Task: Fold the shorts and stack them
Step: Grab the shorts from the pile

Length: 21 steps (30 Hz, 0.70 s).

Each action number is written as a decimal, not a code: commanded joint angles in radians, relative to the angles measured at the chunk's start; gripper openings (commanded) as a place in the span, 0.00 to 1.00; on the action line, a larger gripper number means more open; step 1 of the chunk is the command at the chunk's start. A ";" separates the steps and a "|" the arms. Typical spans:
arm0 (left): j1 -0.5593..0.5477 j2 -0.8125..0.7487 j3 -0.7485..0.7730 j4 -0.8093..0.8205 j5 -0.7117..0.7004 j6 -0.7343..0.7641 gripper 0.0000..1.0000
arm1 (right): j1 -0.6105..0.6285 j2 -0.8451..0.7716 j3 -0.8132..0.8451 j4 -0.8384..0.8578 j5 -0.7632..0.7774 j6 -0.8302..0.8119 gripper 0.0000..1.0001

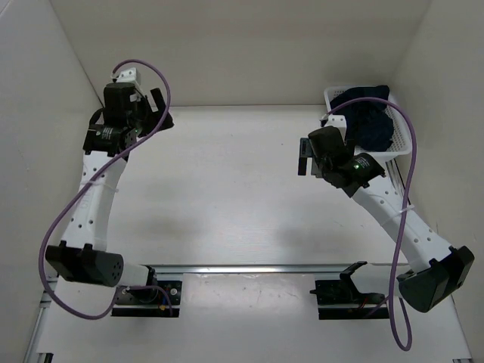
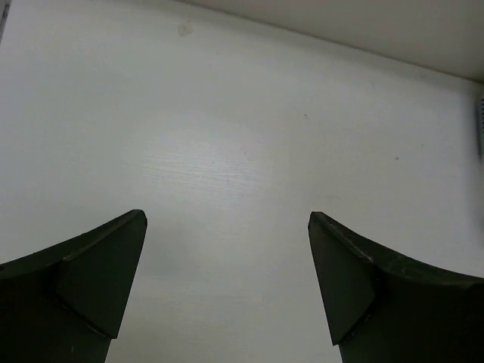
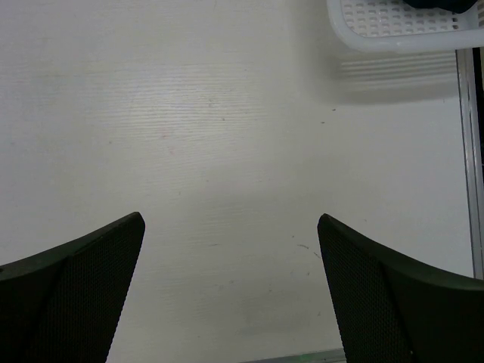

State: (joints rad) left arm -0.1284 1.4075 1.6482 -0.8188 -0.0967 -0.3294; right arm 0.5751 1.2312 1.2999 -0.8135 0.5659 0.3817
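Observation:
The dark navy shorts (image 1: 369, 117) lie bunched up inside the white mesh basket (image 1: 404, 144) at the back right of the table. My right gripper (image 1: 304, 157) is open and empty, hovering over bare table just left of the basket; the basket's corner (image 3: 393, 30) shows at the top right of the right wrist view. My left gripper (image 1: 162, 113) is open and empty at the back left, near the rear wall, over bare table (image 2: 227, 174). The right gripper (image 3: 231, 223) and left gripper (image 2: 227, 219) each show only table between their fingers.
White walls close the table on the left, back and right. A metal rail (image 1: 249, 268) with the arm bases runs along the near edge. The metal strip along the table's right side shows at the right edge of the right wrist view.

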 commanded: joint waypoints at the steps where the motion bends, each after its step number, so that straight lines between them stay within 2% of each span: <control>1: 0.003 -0.123 0.077 0.061 0.089 0.067 1.00 | -0.009 -0.012 0.016 0.007 -0.004 0.008 1.00; 6: 0.003 -0.134 0.122 0.061 0.089 0.027 1.00 | -0.009 -0.022 0.016 0.016 0.025 0.017 1.00; 9: 0.003 -0.134 0.162 0.070 0.077 0.055 1.00 | -0.072 -0.003 0.016 0.016 0.000 0.017 1.00; 10: -0.008 -0.134 0.162 0.070 0.039 0.055 1.00 | -0.105 0.020 0.025 0.005 -0.070 0.017 1.00; 11: -0.008 -0.134 0.171 0.070 0.029 0.046 1.00 | -0.194 0.036 0.035 0.005 -0.124 0.017 1.00; 13: -0.008 -0.143 0.180 0.070 0.052 0.046 1.00 | -0.297 0.100 0.061 0.005 -0.246 0.017 1.00; 14: -0.008 -0.143 0.180 0.070 0.052 0.046 1.00 | -0.392 0.126 0.099 0.005 -0.311 0.008 0.97; 16: -0.008 -0.160 0.135 0.047 0.013 0.046 1.00 | -0.479 0.218 0.186 -0.007 -0.433 -0.003 0.95; 18: -0.008 -0.198 0.082 0.047 -0.020 0.017 1.00 | -0.510 0.284 0.255 -0.029 -0.434 -0.003 0.94; 21: -0.008 -0.223 0.019 0.047 0.028 0.016 1.00 | -0.573 0.445 0.378 -0.038 -0.425 -0.003 0.95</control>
State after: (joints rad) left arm -0.1333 1.2289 1.7008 -0.7597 -0.0715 -0.3050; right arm 0.0360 1.5909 1.5738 -0.8333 0.2260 0.3912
